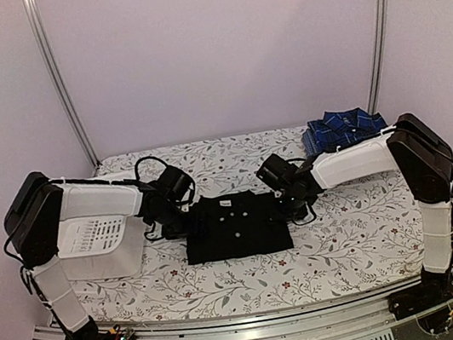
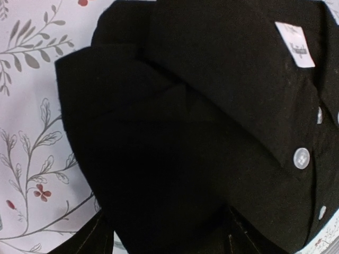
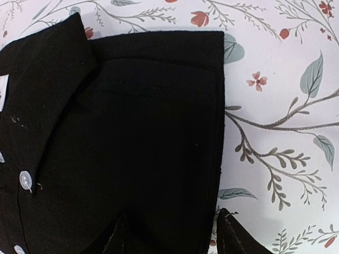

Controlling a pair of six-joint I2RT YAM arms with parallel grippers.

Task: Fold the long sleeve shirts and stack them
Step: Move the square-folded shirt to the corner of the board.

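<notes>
The black shirt (image 1: 235, 225), folded at the middle of the table (image 1: 228, 286) with the plaid shirt (image 1: 342, 128) folded at the far right corner, is straddled at its 2 shoulder edges by the left gripper (image 2: 169, 235) and right gripper (image 3: 172, 235), jaws parted, so all layers are best pinched together and lifted level for stacking.

1. Bare tabletop (image 1: 253, 282) along the near edge, before the black shirt (image 1: 235, 225), lies open.
2. The far middle, behind its collar, is free too.
3. A white basket (image 1: 110, 253) blocks the left side.
4. A plaid shirt (image 1: 345, 127) fills the far right corner.
</notes>
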